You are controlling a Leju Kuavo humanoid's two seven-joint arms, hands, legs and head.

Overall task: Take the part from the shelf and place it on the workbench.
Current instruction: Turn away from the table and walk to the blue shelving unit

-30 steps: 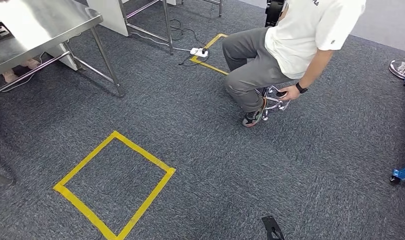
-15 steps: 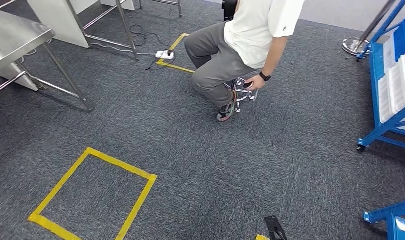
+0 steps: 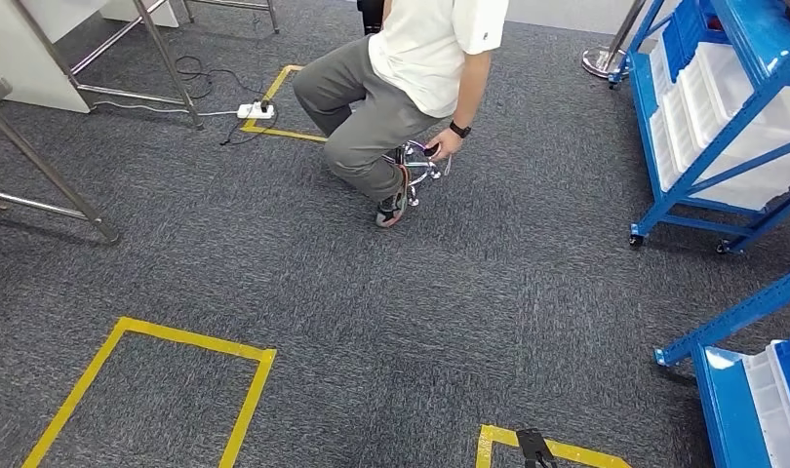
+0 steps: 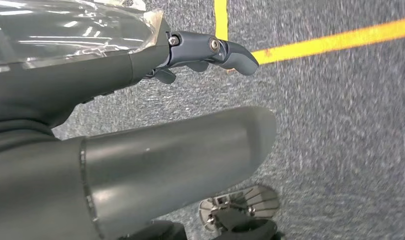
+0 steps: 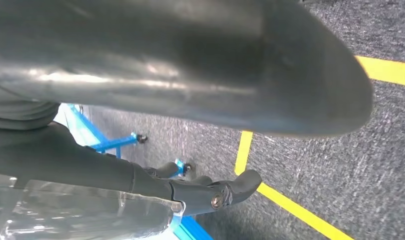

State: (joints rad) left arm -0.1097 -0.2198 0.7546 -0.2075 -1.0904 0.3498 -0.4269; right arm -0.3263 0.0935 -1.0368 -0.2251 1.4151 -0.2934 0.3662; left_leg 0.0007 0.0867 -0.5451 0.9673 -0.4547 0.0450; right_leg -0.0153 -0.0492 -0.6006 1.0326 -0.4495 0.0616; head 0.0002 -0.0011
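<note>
Two blue shelves (image 3: 723,127) more fully in view

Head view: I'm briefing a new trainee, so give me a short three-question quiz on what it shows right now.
1. True or false: the blue shelf rack stands at the right of the view.
2. The person is: A) standing upright, B) seated low, C) lying down.
3. Fill in: the tape squares on the carpet are ___.

Key: 1 true; 2 B; 3 yellow.
</note>
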